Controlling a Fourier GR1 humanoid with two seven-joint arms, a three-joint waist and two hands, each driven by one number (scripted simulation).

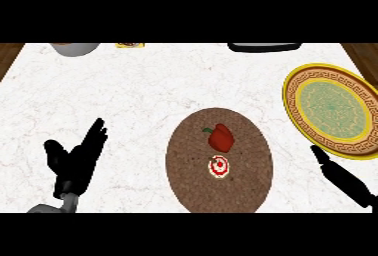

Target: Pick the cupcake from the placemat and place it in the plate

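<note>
A small cupcake (218,166) with white icing and a red top sits on the round brown placemat (244,190), just in front of a red bell pepper (221,137). To the far right lies a yellow plate (332,110) with a green patterned centre, holding nothing. My right hand (341,176) comes in at the lower right, fingers straight, pointing up-left between the placemat and the plate's near rim; it holds nothing. At the lower left my left hand (77,160) rests open, fingers up, well away from the placemat.
At the counter's far edge stand a grey bowl (75,48), a small yellow item (129,45) and a dark tray-like object (264,47). Wooden edges show at both far corners. White marble counter (133,100) spreads between the hands and the placemat.
</note>
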